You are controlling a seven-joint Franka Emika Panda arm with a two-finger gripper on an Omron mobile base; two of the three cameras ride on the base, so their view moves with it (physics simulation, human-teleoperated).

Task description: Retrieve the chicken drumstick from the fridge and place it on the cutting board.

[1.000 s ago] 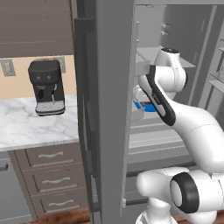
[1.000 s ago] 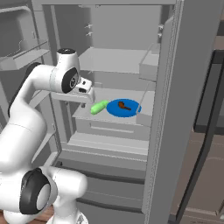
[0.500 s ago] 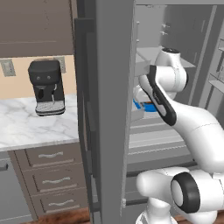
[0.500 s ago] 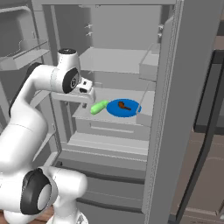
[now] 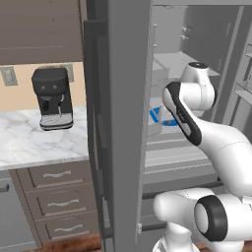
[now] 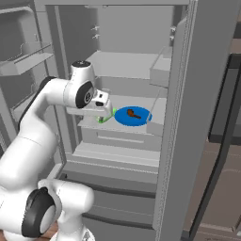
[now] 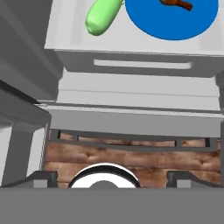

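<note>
Reaching phase: you are at the open fridge (image 6: 181, 117) with the arm extended toward its middle shelf (image 6: 155, 110); the drumstick is not yet touched.
Target location: the chicken drumstick (image 6: 133, 113) lies on the blue plate (image 6: 123, 117), which rests on that middle shelf. In the hand view the chicken drumstick (image 7: 176, 4) sits at the top edge, partly cut off.
Gripper state: the gripper (image 6: 106, 110) hangs just in front of the shelf edge, short of the plate. Its two finger tips (image 7: 42, 177) stand far apart at the bottom corners of the hand view – jaws spread wide, nothing between them.
Obstacle: a green vegetable (image 7: 102, 15) lies on the shelf just beside the plate, apart from the drumstick. In the right base view it shows just past the gripper.
Approach: judged from these views, you need to carry the hand further in and toward the plate's centre, keeping clear of the green vegetable.
Alignment: set the jaws across the drumstick's narrow width, not along its length – the piece is small and thin.
Descent: lower until the tips straddle the meat just above the plate, then close.
Risk: closing early may nudge the plate or catch its rim.
Destination: the cutting board is not identifiable from here.
</note>
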